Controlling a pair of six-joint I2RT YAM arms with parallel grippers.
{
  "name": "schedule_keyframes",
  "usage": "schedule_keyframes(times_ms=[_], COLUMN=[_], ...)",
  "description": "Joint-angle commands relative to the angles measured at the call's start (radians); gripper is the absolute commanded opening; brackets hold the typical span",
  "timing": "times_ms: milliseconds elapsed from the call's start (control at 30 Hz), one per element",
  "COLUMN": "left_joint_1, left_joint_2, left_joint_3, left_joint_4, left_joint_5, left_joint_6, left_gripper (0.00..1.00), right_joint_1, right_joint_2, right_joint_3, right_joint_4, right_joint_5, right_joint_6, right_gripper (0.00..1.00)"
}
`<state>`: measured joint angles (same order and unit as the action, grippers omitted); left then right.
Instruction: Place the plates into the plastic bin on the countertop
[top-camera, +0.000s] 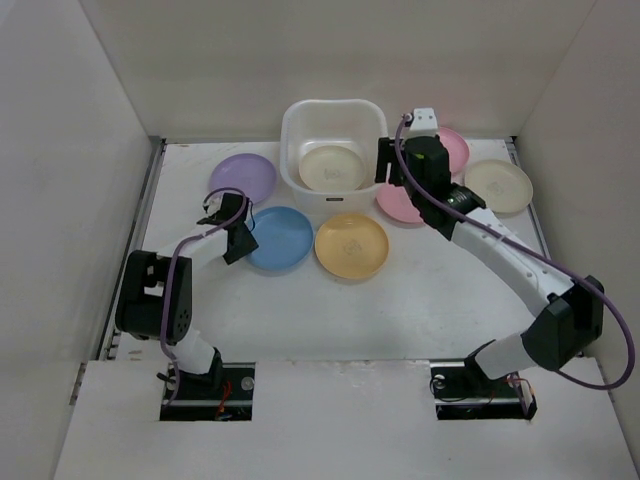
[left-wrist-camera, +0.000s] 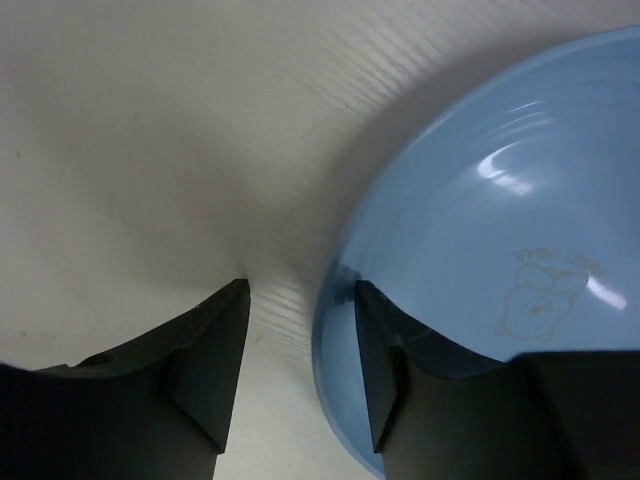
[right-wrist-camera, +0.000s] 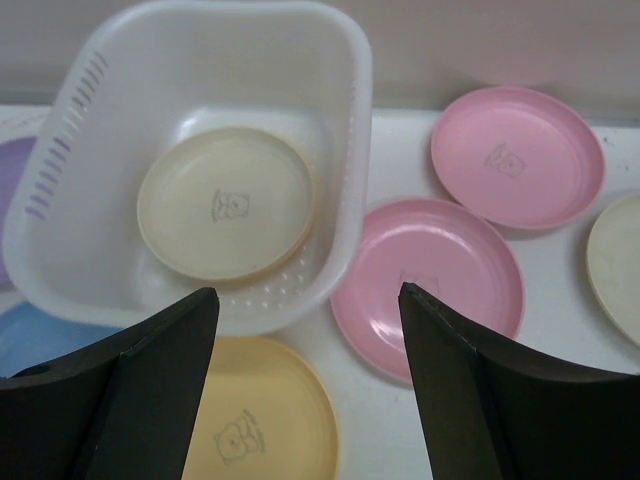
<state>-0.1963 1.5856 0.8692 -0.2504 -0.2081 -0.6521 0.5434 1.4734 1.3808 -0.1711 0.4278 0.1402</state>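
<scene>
While it gaped open, the left gripper (left-wrist-camera: 300, 290) straddled the rim of the blue plate (left-wrist-camera: 480, 250).
The plastic bin (top-camera: 290, 150) lay toward the far edge, the right gripper (right-wrist-camera: 307, 292) open and empty beside it.

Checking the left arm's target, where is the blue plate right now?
In the top view the blue plate lies left of centre, between the left gripper and the yellow-orange plate; its rim sits inside that gripper's open jaws.
</scene>
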Motion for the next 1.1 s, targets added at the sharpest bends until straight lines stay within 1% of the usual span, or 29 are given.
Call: schedule_keyframes(times_ms=[0,33,167,267,333,467,533,700,767,867,967,1067], left_joint_1=[-0.012,-0.013,-0.018,-0.019,-0.018,-0.004,0.008,0.022,0.024,0.015,0.002,-0.005], left_joint_2=[0.014,0.020,0.019,-0.051,-0.110,-0.287,-0.367,-0.461,-0.466,-0.409,-0.313,-0.179], left_joint_3=[0.045,0.047,0.031,-0.001,-0.010,0.011,0.057,0.212,0.279,0.401,0.525,0.669], left_joint_4=[-0.015,-0.021,-0.043,-0.047,-0.070,-0.157,-0.225,-0.346,-0.359,-0.355,-0.322,-0.276], left_joint_5=[0.001,0.001,-0.005,-0.019,-0.027,-0.030,-0.042,-0.051,-0.034,0.016,0.053,0.068], left_joint_6=[0.017,0.019,0.020,0.020,0.023,0.034,0.051,0.095,0.107,0.124,0.134,0.152], left_gripper=[0.37,0.33,0.11,0.04,0.03,0.03,0.03,0.04,0.04,0.05,0.05,0.05], right_joint_1=[0.019,0.020,0.020,0.020,0.020,0.008,-0.001,-0.015,-0.029,-0.062,-0.098,-0.125], right_joint_2=[-0.080,-0.103,-0.180,-0.214,-0.235,-0.272,-0.292,-0.340,-0.364,-0.412,-0.490,-0.548], right_joint_3=[-0.089,-0.112,-0.190,-0.227,-0.253,-0.310,-0.333,-0.377,-0.400,-0.446,-0.497,-0.525], right_joint_4=[0.041,0.042,0.050,0.051,0.051,0.044,0.042,0.015,-0.010,-0.044,-0.079,-0.120], right_joint_5=[0.008,0.008,0.005,0.005,0.002,-0.003,-0.011,-0.008,-0.003,-0.001,-0.001,-0.001], right_joint_6=[0.036,0.048,0.075,0.082,0.091,0.139,0.148,0.162,0.180,0.217,0.262,0.279], right_gripper=[0.79,0.79,0.79,0.79,0.79,0.79,0.79,0.79,0.79,0.79,0.79,0.79])
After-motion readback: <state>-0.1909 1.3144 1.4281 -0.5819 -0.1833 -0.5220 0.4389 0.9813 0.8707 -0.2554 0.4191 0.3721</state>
